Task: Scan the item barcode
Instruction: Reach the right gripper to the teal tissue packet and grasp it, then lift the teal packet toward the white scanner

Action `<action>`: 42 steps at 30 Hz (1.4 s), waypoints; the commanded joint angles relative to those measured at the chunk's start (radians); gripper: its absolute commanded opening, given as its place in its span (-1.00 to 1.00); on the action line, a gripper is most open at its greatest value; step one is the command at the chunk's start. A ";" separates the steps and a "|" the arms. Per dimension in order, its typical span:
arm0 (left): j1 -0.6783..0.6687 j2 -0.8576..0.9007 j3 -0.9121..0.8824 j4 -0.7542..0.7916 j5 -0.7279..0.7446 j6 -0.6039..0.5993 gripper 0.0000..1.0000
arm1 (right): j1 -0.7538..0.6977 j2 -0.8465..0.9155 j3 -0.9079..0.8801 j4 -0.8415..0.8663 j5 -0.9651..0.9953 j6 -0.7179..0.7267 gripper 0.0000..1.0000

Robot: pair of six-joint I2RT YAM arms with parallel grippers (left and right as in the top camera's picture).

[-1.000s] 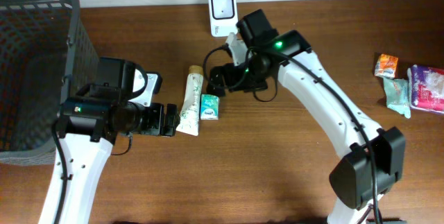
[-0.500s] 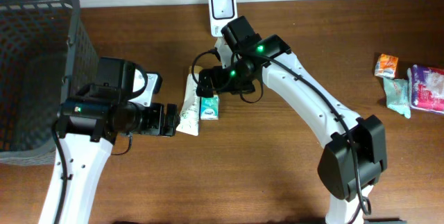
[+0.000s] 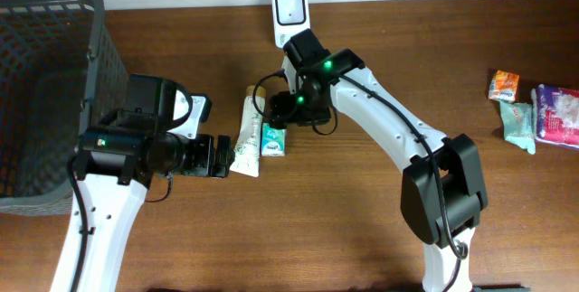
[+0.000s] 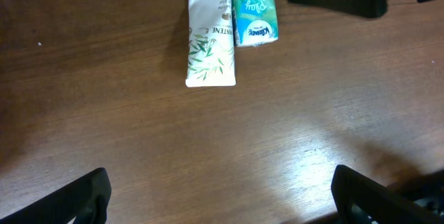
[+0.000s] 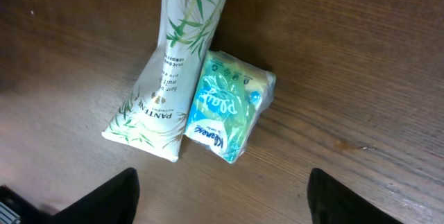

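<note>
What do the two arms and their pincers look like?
The left arm and right arm have white links, black joints, black cables alongside and a small green light each. The left pincer and right pincer are black.

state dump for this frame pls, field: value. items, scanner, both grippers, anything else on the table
tube: white tube, lying flat on the table
tissue pack: teal tissue pack, flat, close beside the tube
scanner: white scanner, at the far edge
left gripper: left gripper open, empty, by the tube's flat end
right gripper: right gripper open, empty, hovers over the tube and tissue pack
basket: dark basket, far left
other: packets, far right
scan: not yet done, no item lifted
</note>
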 commanded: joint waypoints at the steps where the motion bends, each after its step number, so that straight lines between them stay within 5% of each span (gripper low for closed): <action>1: -0.003 -0.005 0.002 0.002 0.003 0.023 0.98 | -0.012 0.050 -0.011 0.024 -0.008 -0.009 0.08; 17: -0.003 -0.005 0.002 0.002 0.003 0.023 0.98 | -0.018 0.185 -0.015 0.076 -0.034 0.047 -0.31; 25: -0.003 -0.005 0.002 0.002 0.003 0.023 0.98 | -0.017 0.202 -0.057 0.106 -0.101 0.047 -0.32; 28: -0.003 -0.005 0.002 0.002 0.003 0.023 0.98 | -0.017 0.202 -0.103 0.109 -0.102 0.046 -0.81; 31: -0.003 -0.005 0.002 0.002 0.003 0.023 0.98 | -0.033 0.201 -0.101 0.105 -0.213 0.037 -0.92; 36: -0.003 -0.005 0.002 0.002 0.003 0.023 0.98 | -0.179 0.168 -0.101 -0.025 -0.563 -0.361 -0.92; 40: -0.003 -0.005 0.002 0.002 0.003 0.023 0.99 | -0.286 0.168 -0.101 -0.271 -0.618 -0.731 -0.92; 42: -0.003 -0.005 0.002 0.002 0.003 0.023 0.98 | -0.298 0.168 -0.101 -0.303 -0.591 -0.777 -0.92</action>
